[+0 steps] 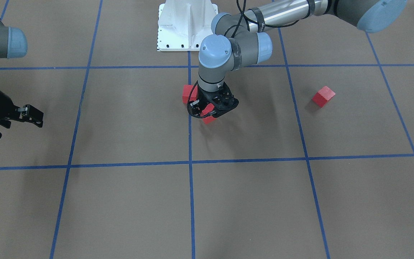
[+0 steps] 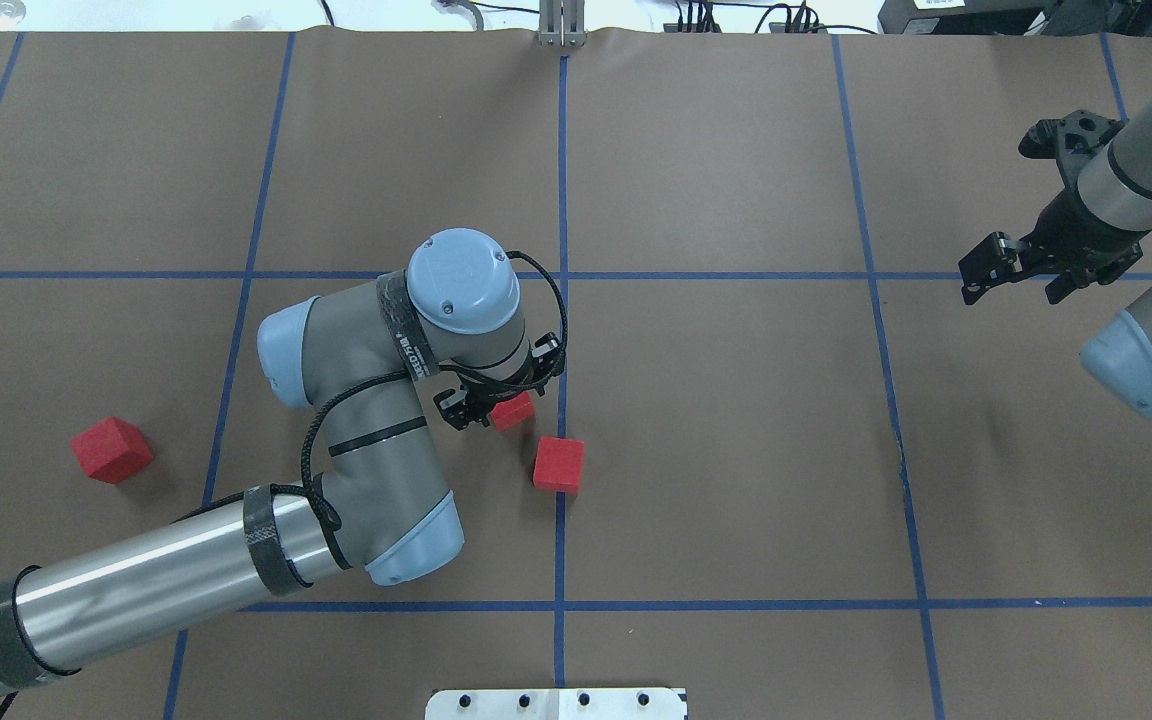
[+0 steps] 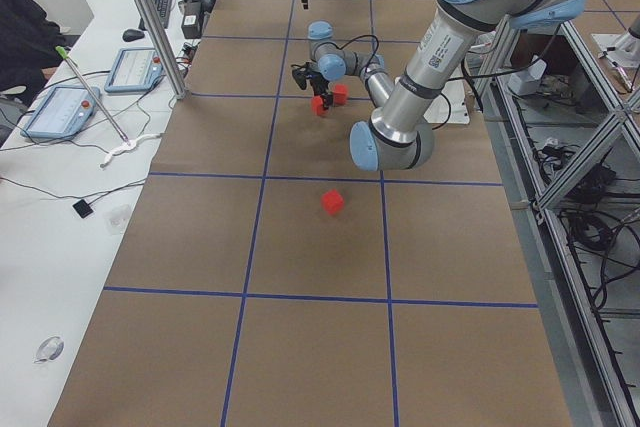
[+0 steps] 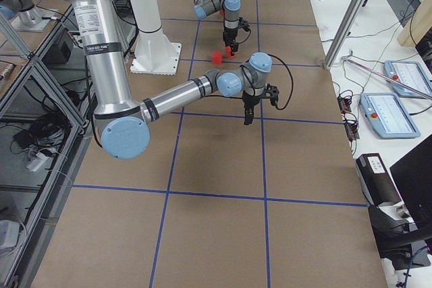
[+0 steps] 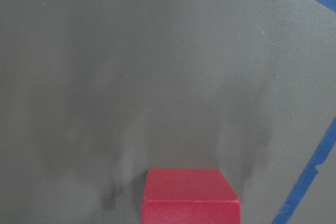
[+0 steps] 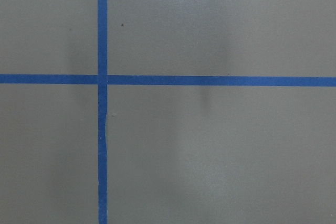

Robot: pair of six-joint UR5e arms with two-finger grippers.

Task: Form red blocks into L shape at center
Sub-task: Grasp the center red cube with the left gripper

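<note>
One red block (image 1: 209, 119), skewed to the tape lines (image 2: 562, 200), between left pincer's closing jaws; right pincer (image 2: 1014, 285) released

Two red blocks (image 2: 558, 464) near center (image 2: 636, 420), third apart.

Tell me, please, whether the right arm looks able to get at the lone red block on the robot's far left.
Probably not: the lone red block lies far from the right gripper, with the left arm stretched between them.
</note>
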